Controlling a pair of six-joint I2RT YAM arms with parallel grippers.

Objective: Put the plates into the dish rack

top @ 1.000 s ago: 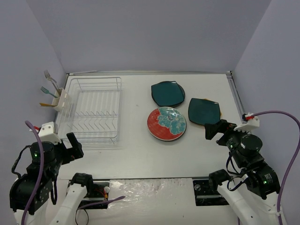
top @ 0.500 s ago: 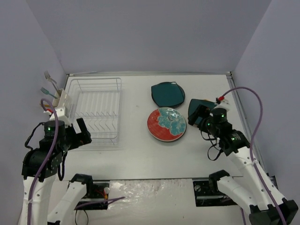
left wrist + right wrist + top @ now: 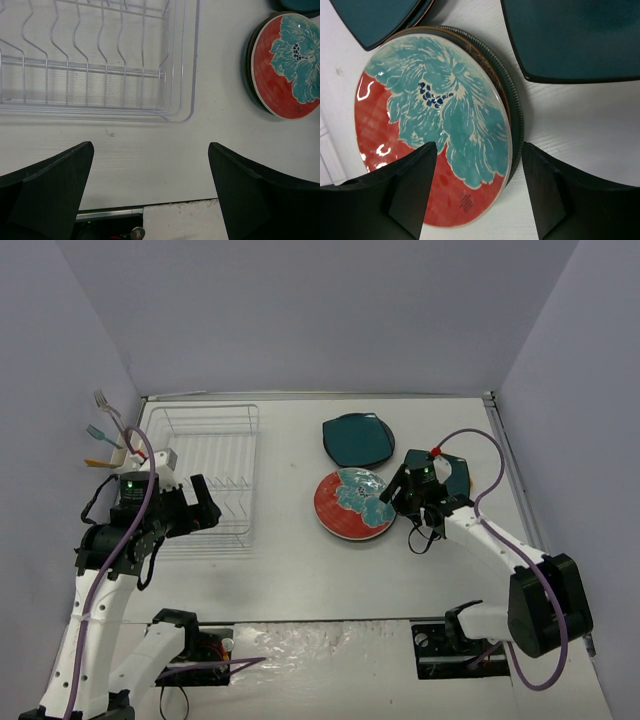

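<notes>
The red plate with teal flowers (image 3: 352,504) tops a stack at mid-table, with darker plates under it (image 3: 512,95). My right gripper (image 3: 396,495) is open, its jaws astride the red plate's (image 3: 430,125) right edge, one over the plate and one off its rim. Two dark teal rounded-square plates lie near: one behind (image 3: 357,439), one to the right (image 3: 445,476), also in the right wrist view (image 3: 575,37). The white wire dish rack (image 3: 205,470) stands empty at the left. My left gripper (image 3: 200,512) is open and empty over the rack's near right corner (image 3: 177,107).
A small white cutlery cup (image 3: 130,452) with several utensils hangs on the rack's left side. Purple walls close in the table on the left, back and right. The table's near edge (image 3: 175,202) shows below the left gripper.
Both arms have swung forward over the table. The right gripper has come to the red plate's right edge. The left gripper has come to the rack's near right corner.
</notes>
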